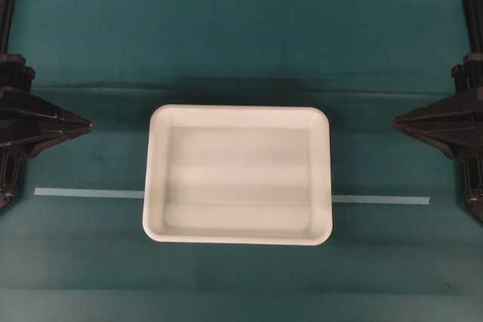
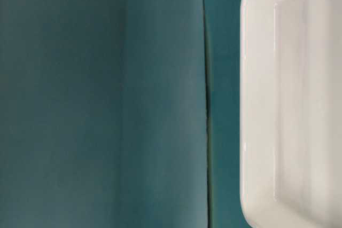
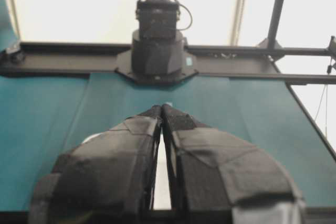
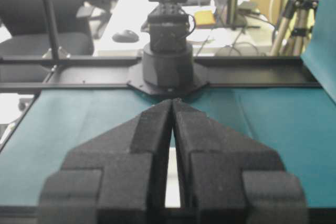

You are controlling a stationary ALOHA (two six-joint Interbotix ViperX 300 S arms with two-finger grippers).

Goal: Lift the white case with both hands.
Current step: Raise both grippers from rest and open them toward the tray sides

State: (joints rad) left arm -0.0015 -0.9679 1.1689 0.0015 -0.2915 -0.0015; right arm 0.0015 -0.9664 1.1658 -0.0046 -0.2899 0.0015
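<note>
Resting untouched, the white case [image 1: 238, 175] lies midway between the left gripper [image 1: 89, 124] and right gripper [image 1: 395, 121], both well apart from it, fingers seemingly together and empty; lifting not yet begun.

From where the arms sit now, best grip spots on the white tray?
The white tray is far wider than either gripper, so probably pinch its raised rim on the two short sides: left gripper from the left, right gripper from the right.
</note>
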